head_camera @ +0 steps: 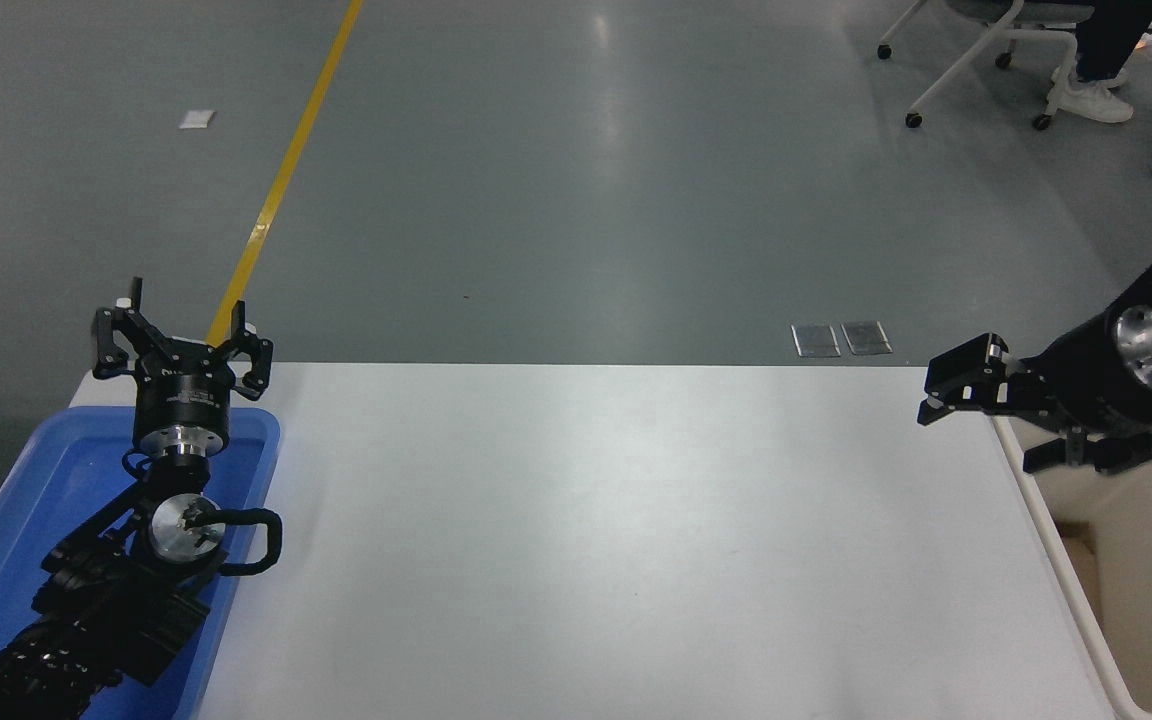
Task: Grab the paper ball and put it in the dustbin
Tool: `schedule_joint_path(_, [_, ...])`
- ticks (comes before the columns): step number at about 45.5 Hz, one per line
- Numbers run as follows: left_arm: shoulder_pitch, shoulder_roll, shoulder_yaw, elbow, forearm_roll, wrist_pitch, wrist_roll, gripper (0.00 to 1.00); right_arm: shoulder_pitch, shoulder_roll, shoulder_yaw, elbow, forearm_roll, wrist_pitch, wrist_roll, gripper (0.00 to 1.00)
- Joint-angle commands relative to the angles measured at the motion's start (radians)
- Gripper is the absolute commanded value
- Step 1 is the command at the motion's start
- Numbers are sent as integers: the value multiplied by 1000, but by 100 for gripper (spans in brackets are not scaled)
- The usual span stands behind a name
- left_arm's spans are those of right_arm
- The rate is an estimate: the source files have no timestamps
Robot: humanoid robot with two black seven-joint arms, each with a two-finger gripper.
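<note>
Right gripper (936,400) — fingers apart, holding nothing — hangs over the table's (586,540) far right corner, beside the bin's (1056,540) rim. Left gripper (181,335), fingers spread, is parked above the blue tray (46,480). The paper ball cannot be made out — a tan patch shows inside the bin.

The dustbin (1066,560) runs off the right and bottom edges below the right gripper (946,400), which partly covers its rim.
</note>
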Motion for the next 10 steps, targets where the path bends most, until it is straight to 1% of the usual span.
schedule_joint_path(1, [0, 0, 0, 0, 0, 0, 0, 99, 155, 6, -16, 66, 28, 119, -7, 100])
schedule_joint_path(10, [0, 0, 0, 0, 0, 0, 0, 99, 160, 9, -25, 67, 22, 119, -12, 100])
